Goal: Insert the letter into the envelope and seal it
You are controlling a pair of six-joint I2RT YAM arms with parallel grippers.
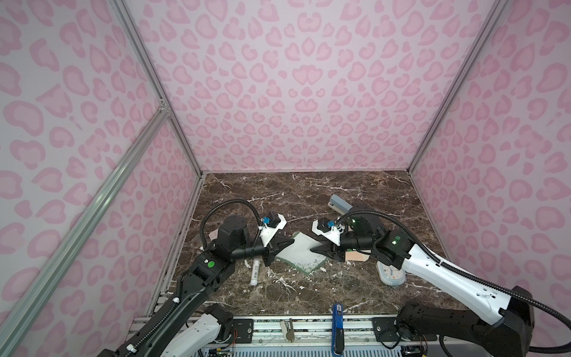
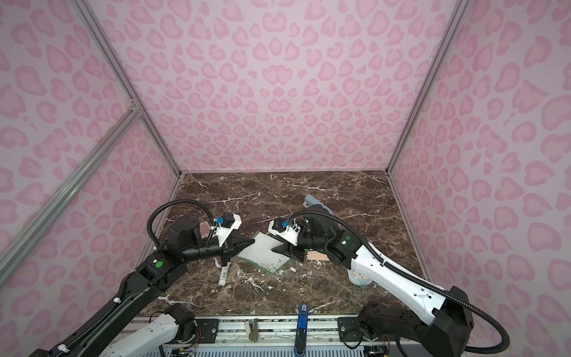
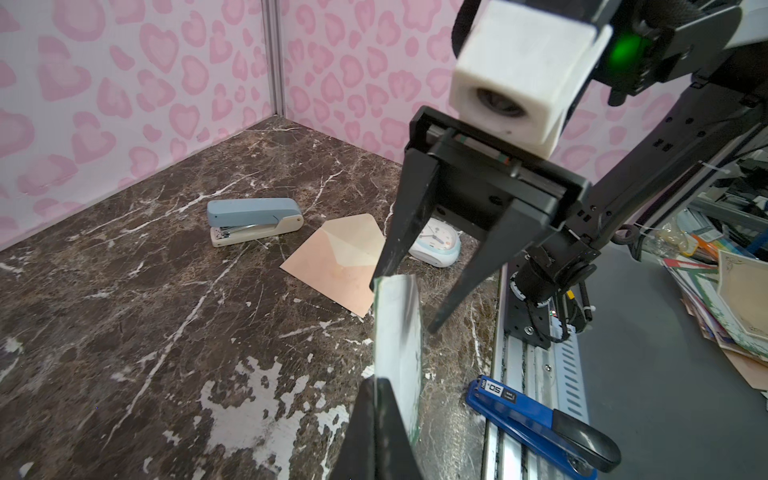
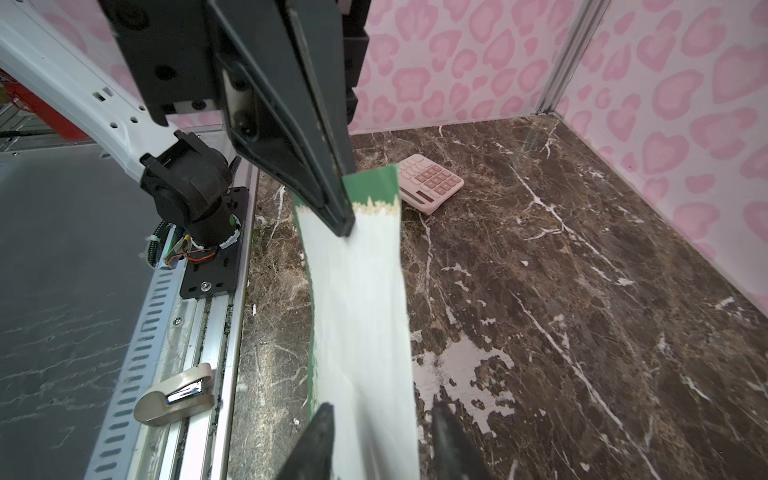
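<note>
The letter [image 1: 301, 252] [image 2: 262, 252], a white card with a green border, hangs tilted above the marble table between both grippers. My left gripper [image 1: 290, 241] [image 3: 376, 384] is shut on the letter's [image 3: 399, 332] left end. My right gripper [image 1: 313, 248] [image 4: 382, 411] is open, its two fingers standing apart on either side of the letter's [image 4: 361, 311] other end. The envelope [image 3: 332, 270], peach with its flap open and cream inside, lies flat on the table beyond the letter. In both top views the right arm mostly hides the envelope [image 1: 355, 256] [image 2: 316, 256].
A blue-grey stapler [image 1: 340, 204] [image 3: 253, 220] lies at the back right and a small clock [image 1: 391, 273] under the right arm. A pink calculator [image 4: 430, 183] sits at the left and a white tube [image 1: 255, 272] below the left gripper. A blue stapler [image 1: 337, 327] rests on the front rail.
</note>
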